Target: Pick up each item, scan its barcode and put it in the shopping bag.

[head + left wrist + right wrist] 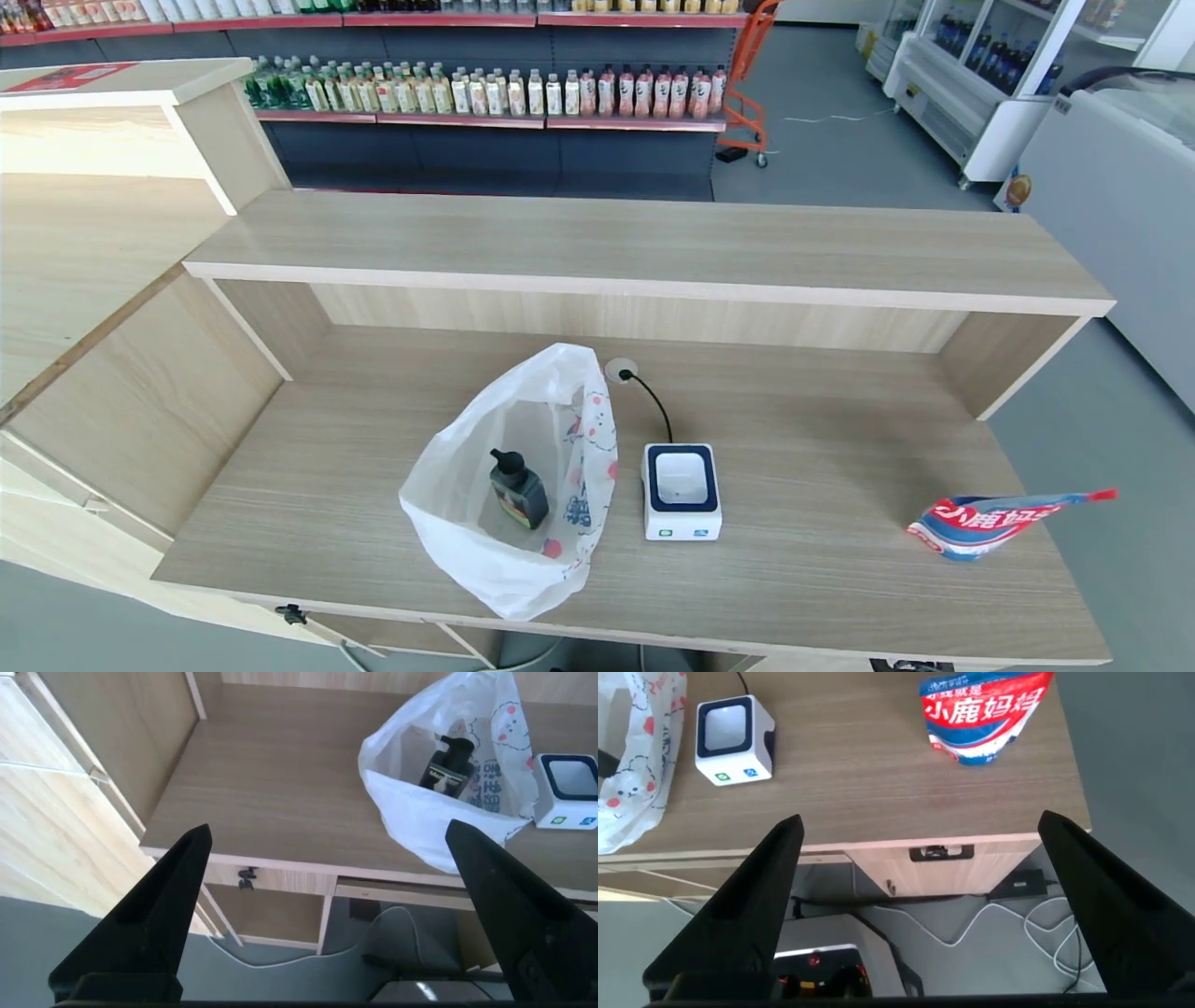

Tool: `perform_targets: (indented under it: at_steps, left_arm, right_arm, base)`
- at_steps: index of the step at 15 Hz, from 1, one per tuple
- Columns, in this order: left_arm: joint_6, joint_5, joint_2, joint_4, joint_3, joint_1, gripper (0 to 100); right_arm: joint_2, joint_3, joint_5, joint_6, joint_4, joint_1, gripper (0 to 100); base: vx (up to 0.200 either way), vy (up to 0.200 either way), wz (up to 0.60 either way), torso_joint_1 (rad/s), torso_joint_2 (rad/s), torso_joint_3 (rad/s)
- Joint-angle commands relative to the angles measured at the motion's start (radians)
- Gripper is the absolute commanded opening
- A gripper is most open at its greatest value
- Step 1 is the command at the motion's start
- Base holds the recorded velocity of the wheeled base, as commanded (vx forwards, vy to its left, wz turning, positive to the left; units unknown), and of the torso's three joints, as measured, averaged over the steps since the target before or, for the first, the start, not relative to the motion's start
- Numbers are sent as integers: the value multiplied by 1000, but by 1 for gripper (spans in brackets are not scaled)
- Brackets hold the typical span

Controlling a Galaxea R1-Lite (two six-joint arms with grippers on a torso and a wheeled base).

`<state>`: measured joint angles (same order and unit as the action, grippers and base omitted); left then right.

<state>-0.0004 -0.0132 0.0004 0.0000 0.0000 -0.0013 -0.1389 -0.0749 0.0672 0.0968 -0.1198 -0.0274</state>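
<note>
Well back from the scanner (682,490), left end effector (327,829) and right end effector (920,819) hang spread wide, empty. Shopping bag (509,560), holding a bottle (518,490), stands just left of the scanner; snack pouch (994,523) lies well right.

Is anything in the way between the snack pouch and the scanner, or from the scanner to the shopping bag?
Nothing visible. Bare counter lies between the snack pouch and the scanner, and the shopping bag stands open right beside the scanner, a pump bottle already inside.
</note>
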Motion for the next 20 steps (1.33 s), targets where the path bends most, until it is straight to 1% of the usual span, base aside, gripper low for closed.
perform_targets:
  at_steps: [1, 4, 9, 11, 12, 13, 14, 15, 16, 17, 18, 19, 20]
  left_arm:
    - [-1, -1, 0, 0, 0, 0, 100]
    - [0, -1, 0, 0, 0, 0, 100]
    - [0, -1, 0, 0, 0, 0, 100]
    - [0, -1, 0, 0, 0, 0, 100]
    - [0, -1, 0, 0, 0, 0, 100]
    - [0, -1, 0, 0, 0, 0, 100]
    - [0, -1, 0, 0, 0, 0, 100]
    - [0, -1, 0, 0, 0, 0, 100]
    - [0, -1, 0, 0, 0, 0, 100]
    - [0, -1, 0, 0, 0, 0, 100]
    - [0, -1, 0, 0, 0, 0, 100]
    - [0, -1, 0, 0, 0, 0, 100]
    - [0, -1, 0, 0, 0, 0, 100]
  right_arm:
    - [-5, 0, 0, 0, 0, 0, 100]
    - [-2, 0, 2, 0, 0, 0, 100]
    - [-2, 0, -1, 1, 0, 34, 100]
    - [10, 0, 2, 0, 0, 34, 100]
    - [25, -16, 2, 4, -14, 38, 100]
    - [-74, -151, -7, 66, -100, 47, 100]
    - [-228, -281, -9, 184, -124, 49, 100]
    - [-430, -422, -6, 342, -124, 50, 100]
    - [-562, -519, 2, 452, -133, 52, 100]
    - [-719, -634, 19, 566, -147, 66, 100]
    - [-956, -801, 51, 687, -210, 101, 100]
    - [-1065, -841, 62, 738, -212, 103, 100]
    - [-1139, -845, 62, 759, -189, 103, 100]
  base:
    - [0, 0, 0, 0, 0, 0]
    - [0, 0, 0, 0, 0, 0]
    - [0, -200, 0, 5, 8, 0]
    - [0, -200, 0, 7, 2, 0]
    - [0, 0, 0, 0, 0, 0]
    - [0, 0, 0, 0, 0, 0]
    - [0, 0, 0, 0, 0, 0]
    - [0, 0, 0, 0, 0, 0]
    - [0, 0, 0, 0, 0, 0]
    - [0, 0, 0, 0, 0, 0]
    - [0, 0, 0, 0, 0, 0]
    - [0, 0, 0, 0, 0, 0]
    - [0, 0, 0, 0, 0, 0]
